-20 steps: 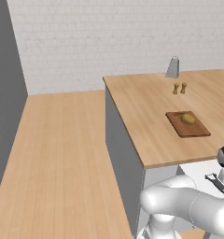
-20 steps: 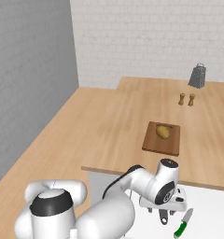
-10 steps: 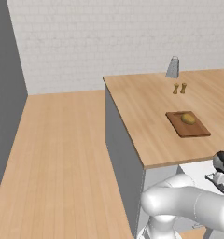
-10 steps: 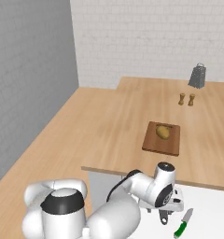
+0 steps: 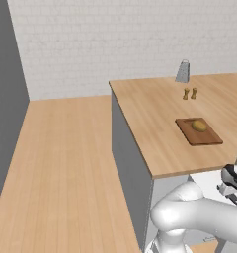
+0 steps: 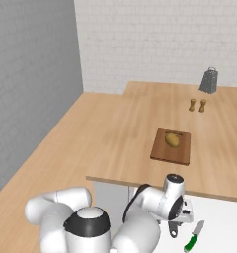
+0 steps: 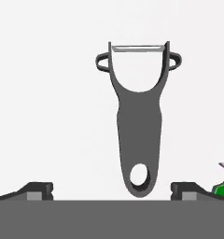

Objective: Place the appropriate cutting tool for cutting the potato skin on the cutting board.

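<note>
Hovering low, tool [image 7: 111, 191] spread wide over peeler [image 7: 138, 116].

Peeler [image 7: 139, 135]: dark grey, Y-shaped, lying flat on a white surface, blade bar at one end, a hole through the handle's rounded end. Potato [image 6: 173, 140]: small yellow-tan lump resting near the centre of the cutting board [image 6: 162, 151], a flat reddish-brown rectangle lying near the front edge of the light wood counter.
</note>
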Robot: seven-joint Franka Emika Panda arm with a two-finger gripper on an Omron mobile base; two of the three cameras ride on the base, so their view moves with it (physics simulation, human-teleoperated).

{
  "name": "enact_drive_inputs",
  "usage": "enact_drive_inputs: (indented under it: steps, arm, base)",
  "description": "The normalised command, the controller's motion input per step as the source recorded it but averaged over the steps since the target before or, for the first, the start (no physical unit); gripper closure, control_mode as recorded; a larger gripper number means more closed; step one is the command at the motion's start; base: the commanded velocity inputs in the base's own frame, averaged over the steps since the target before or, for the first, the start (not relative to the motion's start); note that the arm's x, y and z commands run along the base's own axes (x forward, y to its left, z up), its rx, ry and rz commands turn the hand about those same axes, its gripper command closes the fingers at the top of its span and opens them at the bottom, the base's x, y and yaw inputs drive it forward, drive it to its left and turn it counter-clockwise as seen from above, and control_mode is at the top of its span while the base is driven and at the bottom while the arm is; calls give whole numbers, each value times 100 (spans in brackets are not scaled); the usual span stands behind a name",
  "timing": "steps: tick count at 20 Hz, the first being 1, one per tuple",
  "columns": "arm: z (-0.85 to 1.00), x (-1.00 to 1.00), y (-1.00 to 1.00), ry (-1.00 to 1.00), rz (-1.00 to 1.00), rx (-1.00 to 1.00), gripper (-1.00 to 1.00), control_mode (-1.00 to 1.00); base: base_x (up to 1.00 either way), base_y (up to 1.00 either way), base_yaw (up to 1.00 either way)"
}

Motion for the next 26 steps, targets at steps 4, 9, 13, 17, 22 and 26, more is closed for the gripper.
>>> enact_drive_inputs:
  steps: [4, 9, 13, 17, 22, 26]
  arm:
    - [-25, 4, -18, 0, 0, 0, -100, -100]
    - [-19, 1, -20, 0, 0, -2, -100, -100]
    - [-20, 0, -11, 0, 0, 0, -100, -100]
    - [-19, 0, 0, 0, 0, 0, -100, -100]
    - [-18, 0, 0, 0, 1, 0, -100, -100]
    - [-20, 5, 0, -1, 3, 0, -100, -100]
  base:
    - [0, 0, 0]
    - [0, 0, 0]
    - [0, 0, 0]
    - [0, 0, 0]
    - [0, 0, 0]
    - [0, 0, 0]
